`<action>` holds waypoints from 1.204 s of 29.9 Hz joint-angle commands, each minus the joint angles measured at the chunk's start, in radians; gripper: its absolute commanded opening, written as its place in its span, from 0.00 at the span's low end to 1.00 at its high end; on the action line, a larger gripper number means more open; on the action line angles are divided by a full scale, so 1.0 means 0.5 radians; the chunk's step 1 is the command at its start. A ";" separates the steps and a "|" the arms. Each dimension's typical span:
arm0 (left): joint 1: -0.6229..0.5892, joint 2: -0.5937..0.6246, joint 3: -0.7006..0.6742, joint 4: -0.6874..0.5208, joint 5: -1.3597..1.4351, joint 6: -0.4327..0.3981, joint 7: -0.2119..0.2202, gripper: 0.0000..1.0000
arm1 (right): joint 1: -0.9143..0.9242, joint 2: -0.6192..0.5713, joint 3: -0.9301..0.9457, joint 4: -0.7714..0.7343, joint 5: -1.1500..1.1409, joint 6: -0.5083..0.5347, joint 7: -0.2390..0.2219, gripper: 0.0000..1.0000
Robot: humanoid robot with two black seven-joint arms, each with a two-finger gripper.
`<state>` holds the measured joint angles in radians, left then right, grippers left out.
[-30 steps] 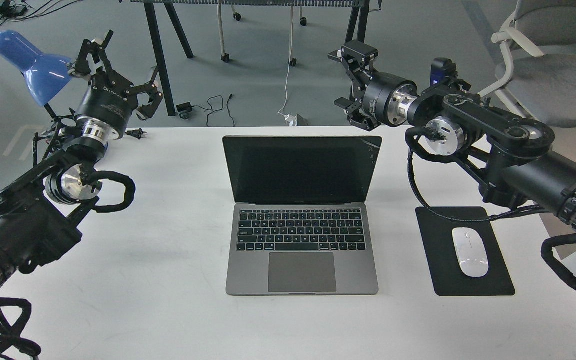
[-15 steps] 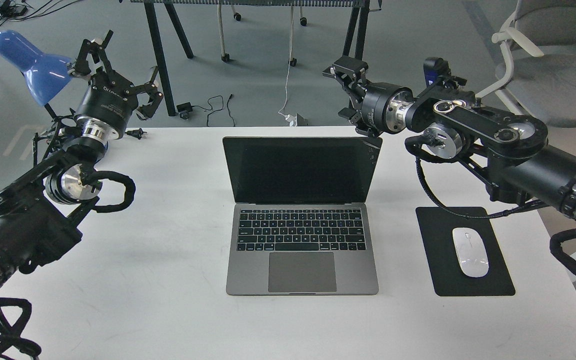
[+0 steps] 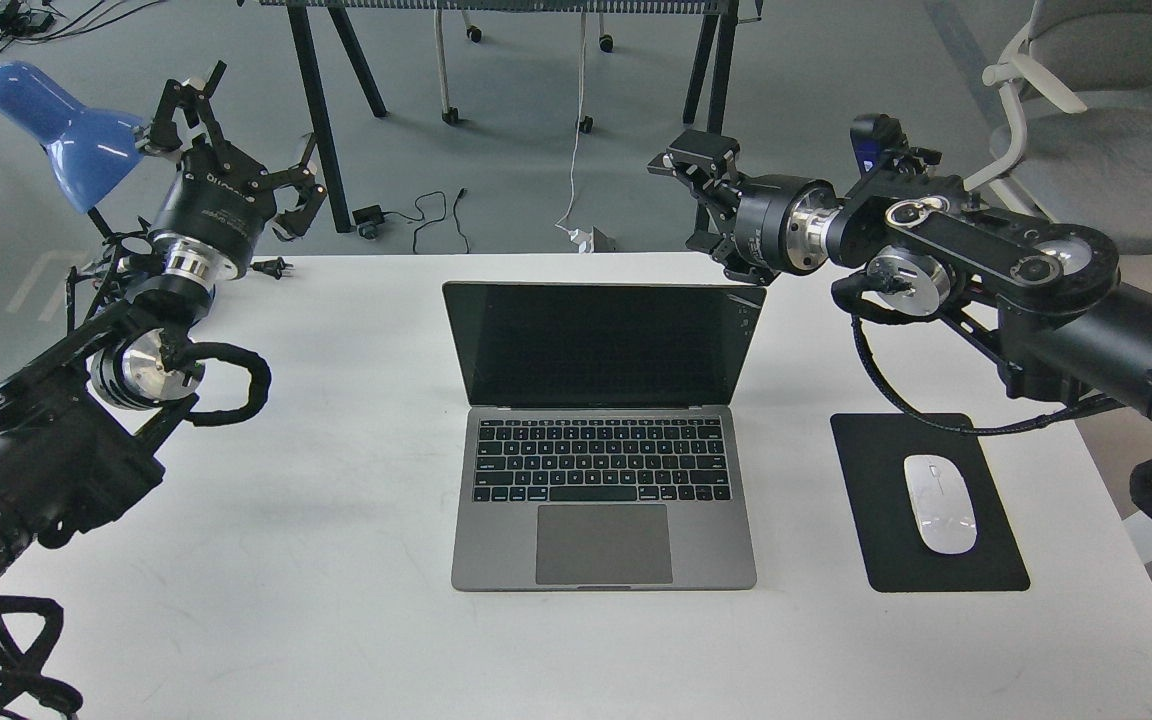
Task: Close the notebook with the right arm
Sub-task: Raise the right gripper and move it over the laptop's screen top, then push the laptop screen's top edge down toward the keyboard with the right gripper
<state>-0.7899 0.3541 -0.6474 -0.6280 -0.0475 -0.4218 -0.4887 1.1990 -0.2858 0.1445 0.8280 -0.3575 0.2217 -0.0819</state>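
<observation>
The slim space-grey metal notebook [image 3: 603,440] lies open in the middle of the white tabletop [image 3: 316,560], its black screen upright and its keyboard facing the near edge. Far to its left, beside the blue desk lamp [image 3: 61,135], the left tool [image 3: 236,135] hangs with its fingers spread apart. To the right, the right tool [image 3: 701,205] of the black jointed right arm [image 3: 986,270] hovers just behind the screen's upper right corner, though whether its fingers are apart I cannot tell, and further right a white mouse [image 3: 940,503] rests on a black rectangular mouse pad [image 3: 876,540].

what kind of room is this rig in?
Likely an office or lab set up as a desk workspace: a white table holding a laptop, a mouse on a pad, a blue lamp, plus a grey office chair on bare floor.
</observation>
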 commanded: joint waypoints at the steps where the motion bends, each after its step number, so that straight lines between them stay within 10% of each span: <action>1: 0.000 0.000 0.003 0.001 0.000 0.000 0.000 1.00 | 0.020 -0.008 -0.004 0.019 0.000 0.032 -0.011 1.00; 36: 0.000 -0.003 0.000 0.001 0.000 0.000 0.000 1.00 | 0.023 -0.134 -0.136 0.531 -0.030 0.161 -0.079 1.00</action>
<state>-0.7910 0.3528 -0.6473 -0.6274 -0.0476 -0.4218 -0.4887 1.2105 -0.3476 0.0831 1.0693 -0.3728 0.3023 -0.1198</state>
